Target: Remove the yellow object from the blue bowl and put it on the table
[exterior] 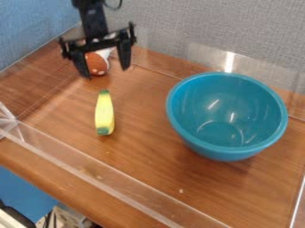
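Observation:
The yellow object (pixel 105 113), banana-like with a greenish near tip, lies flat on the table (pixel 143 151), left of the blue bowl (pixel 226 114). The teal-blue bowl stands upright at the right and holds nothing. My gripper (pixel 100 55) hangs at the back left, well beyond the yellow object and raised above the tabletop. Its black fingers (pixel 124 55) are spread wide, and it is open with the round orange-brown object between them.
A round orange-brown object (pixel 96 61) sits at the back left, between the gripper's fingers. Low clear acrylic walls (pixel 36 134) edge the tabletop at the front, left and right. A grey textured wall stands behind.

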{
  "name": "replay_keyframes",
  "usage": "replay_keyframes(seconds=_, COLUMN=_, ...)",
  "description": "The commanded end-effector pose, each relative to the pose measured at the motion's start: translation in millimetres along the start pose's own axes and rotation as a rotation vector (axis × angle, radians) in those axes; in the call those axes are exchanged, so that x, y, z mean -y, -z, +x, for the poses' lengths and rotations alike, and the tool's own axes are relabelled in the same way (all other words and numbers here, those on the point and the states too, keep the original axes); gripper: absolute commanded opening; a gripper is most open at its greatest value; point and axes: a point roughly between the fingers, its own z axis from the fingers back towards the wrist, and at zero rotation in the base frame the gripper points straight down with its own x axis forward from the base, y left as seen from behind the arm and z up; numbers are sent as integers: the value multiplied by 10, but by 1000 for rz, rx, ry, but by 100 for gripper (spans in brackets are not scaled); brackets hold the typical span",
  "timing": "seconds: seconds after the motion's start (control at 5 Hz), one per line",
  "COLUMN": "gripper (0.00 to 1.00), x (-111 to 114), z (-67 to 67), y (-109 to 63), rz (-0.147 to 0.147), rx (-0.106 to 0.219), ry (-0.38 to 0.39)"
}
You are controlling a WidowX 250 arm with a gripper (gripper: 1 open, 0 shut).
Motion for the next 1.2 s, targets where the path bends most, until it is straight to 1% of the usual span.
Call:
replay_keyframes(seconds=0.0, gripper=100, x=102, z=-134, y=-170, rz=-23, rx=61, ry=-22)
replay_keyframes(seconds=0.2, gripper=100, x=69, z=-253, y=-99, rz=-15, rx=58, ry=-68)
replay_keyframes(seconds=0.4, gripper=100, x=38, z=-277, y=-58, rz=-6, rx=59, ry=-106)
replay_keyframes(seconds=0.6, gripper=100, x=-39, z=-199, y=-126, rz=-8, rx=60, ry=-88)
replay_keyframes(seconds=0.8, gripper=100, x=-103, z=-117, y=-215, rz=-19, rx=61, ry=-77)
replay_keyframes(seconds=1.0, gripper=100, x=-185, z=56, y=-305, rz=-24, rx=64, ry=-110)
